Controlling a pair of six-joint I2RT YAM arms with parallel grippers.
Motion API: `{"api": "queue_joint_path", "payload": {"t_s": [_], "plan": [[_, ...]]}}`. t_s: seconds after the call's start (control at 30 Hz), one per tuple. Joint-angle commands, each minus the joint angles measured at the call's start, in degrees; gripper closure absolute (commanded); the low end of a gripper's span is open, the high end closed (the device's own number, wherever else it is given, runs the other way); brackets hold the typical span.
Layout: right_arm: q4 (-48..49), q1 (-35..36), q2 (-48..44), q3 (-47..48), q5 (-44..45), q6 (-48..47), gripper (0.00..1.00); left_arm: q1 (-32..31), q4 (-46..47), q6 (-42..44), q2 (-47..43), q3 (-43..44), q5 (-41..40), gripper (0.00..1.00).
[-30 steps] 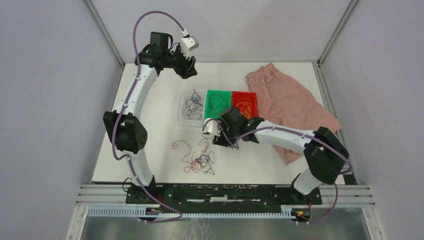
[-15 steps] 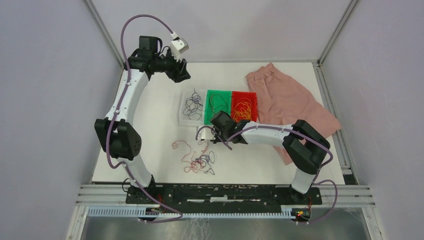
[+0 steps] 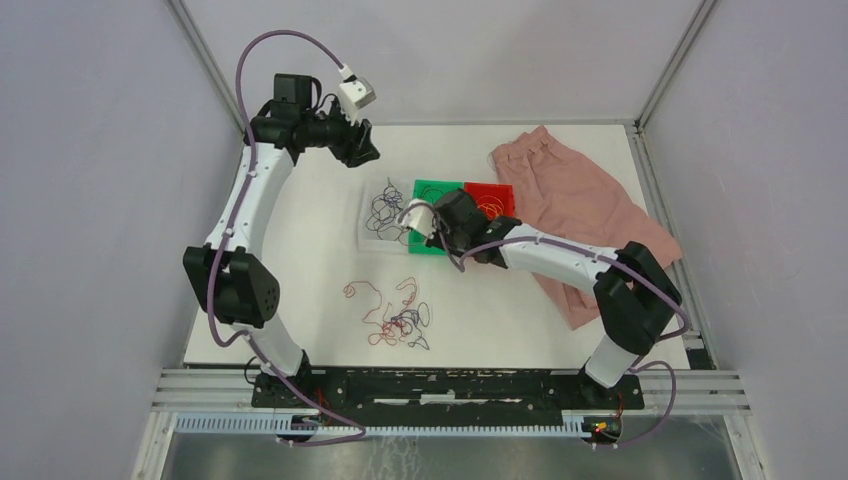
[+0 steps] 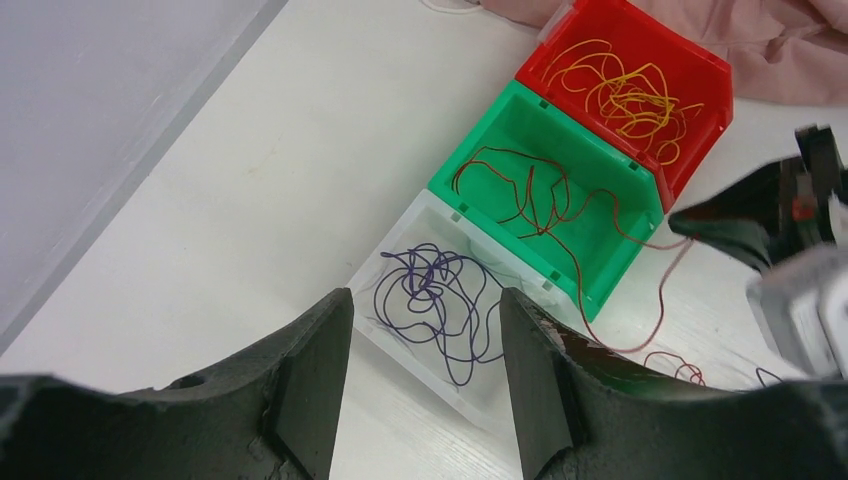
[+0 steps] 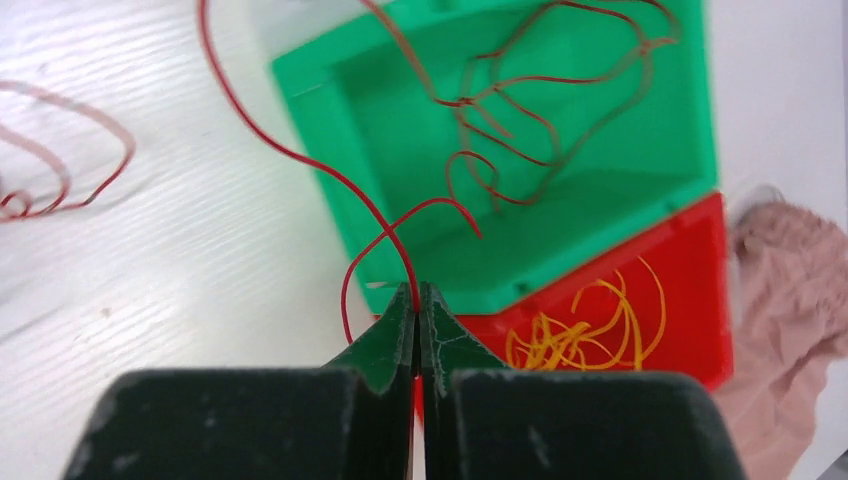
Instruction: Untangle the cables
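Right now my right fingers are pressed tight together on a red wire, pinching it at the tips just over the near rim of the green bin. From the pinch the wire arcs away over the bench and loops back into the green bin, free of the tangle lying near the front edge. My left fingers are apart and hold nothing; they hang high over the far left of the bench, looking down on the bins.

The sorting looks well along: purple wires sit in the clear bin, red ones in the green bin, orange-yellow ones in the red bin. A mixed knot of red and purple remains on the bench.

As I judge it, the step in hand is to get this red wire wholly into the green bin. To do it well I should lift before I travel, so the trailing length stays off the bench rather than dragging purple strands along. I should go slowly and watch the tail: if the knot starts to follow, stop and ease back. Then I should bring the pinch over the middle of the green bin, low enough that the springy wire coils inside, and only then part my fingers. Dropped at the rim, the wire would likely spill back over the wall.
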Motion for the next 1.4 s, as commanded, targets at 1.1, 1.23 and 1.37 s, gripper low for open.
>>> {"api": "queue_joint_path", "payload": {"t_s": [1.1,1.23,1.37], "plan": [[-8.9,-4.0,26.4,31.0,17.4,32.3,0.77,0.4,2.2,0.3,-8.4,-5.6,2.6,0.39],[-8.3,-4.0,25.0,30.2,18.7,32.8,0.55,0.4,2.2,0.4,-8.3,-5.6,2.5,0.39],[-7.4,-4.9,19.9,29.2,14.3,35.0,0.41,0.5,2.2,0.2,-8.3,-5.1,2.7,0.39]]}}
